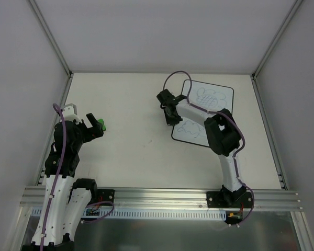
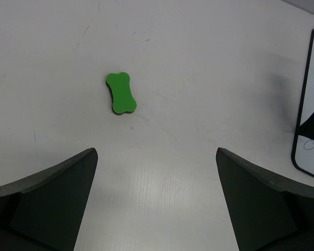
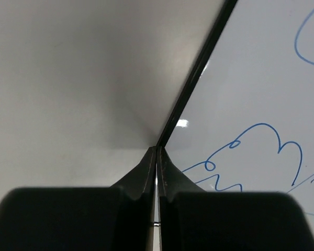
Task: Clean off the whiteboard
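Observation:
The whiteboard lies at the back right of the table, with blue scribbles on it. My right gripper is at its left edge. In the right wrist view the gripper is shut on the board's black border, and the whiteboard runs off to the right with a shadow beneath that edge. A small green bone-shaped eraser lies flat on the table by my left gripper. In the left wrist view the gripper is open and empty, with the eraser ahead and apart from the fingers. The whiteboard's edge shows at the far right.
The white table is walled at the back and both sides, with metal rails along the left, right and near edges. My right arm reaches across the near part of the board and hides its middle.

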### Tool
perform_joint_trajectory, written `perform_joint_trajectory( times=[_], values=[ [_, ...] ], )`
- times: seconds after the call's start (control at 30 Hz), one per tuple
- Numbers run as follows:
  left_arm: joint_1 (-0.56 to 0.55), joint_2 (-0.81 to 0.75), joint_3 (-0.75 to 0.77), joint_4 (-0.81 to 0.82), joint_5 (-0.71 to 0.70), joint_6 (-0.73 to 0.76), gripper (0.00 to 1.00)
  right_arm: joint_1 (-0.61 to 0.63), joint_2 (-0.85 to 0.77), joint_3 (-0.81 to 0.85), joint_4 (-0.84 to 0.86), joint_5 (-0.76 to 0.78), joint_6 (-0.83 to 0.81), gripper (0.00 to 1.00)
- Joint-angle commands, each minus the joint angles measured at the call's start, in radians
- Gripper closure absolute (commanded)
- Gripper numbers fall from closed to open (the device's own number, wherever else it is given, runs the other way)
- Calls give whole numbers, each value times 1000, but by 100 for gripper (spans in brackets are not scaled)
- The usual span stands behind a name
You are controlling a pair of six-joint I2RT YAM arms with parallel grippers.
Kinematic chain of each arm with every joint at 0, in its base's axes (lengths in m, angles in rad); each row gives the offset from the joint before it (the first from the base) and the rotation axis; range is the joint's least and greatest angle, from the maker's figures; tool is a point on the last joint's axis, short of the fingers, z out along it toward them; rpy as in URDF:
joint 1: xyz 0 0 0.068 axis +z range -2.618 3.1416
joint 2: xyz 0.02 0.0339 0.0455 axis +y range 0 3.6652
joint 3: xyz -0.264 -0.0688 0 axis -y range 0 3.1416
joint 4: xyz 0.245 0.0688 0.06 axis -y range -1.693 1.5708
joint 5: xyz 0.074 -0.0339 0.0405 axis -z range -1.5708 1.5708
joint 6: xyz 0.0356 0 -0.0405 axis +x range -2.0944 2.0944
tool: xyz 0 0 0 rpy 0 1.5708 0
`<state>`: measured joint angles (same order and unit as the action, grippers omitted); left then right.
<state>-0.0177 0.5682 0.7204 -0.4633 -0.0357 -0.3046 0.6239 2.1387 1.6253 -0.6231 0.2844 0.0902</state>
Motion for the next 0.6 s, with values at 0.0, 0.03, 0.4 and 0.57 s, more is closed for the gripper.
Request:
perform_joint_trajectory(
  times=[0.0, 0.03, 0.4, 0.57],
  values=[
    [12, -7, -6, 15, -4, -14, 1, 153, 32, -4, -119, -240, 9, 100],
    [12, -7, -7, 17, -7, -14, 1, 178, 35, 4, -124, -260, 13, 100],
    [12, 7, -12, 17, -12, -18, 1, 431, 104, 249, -116, -292, 22, 92],
    [12, 36, -9, 15, -10, -24, 1, 441, 29, 308, -113, -197, 3, 66]
  ],
)
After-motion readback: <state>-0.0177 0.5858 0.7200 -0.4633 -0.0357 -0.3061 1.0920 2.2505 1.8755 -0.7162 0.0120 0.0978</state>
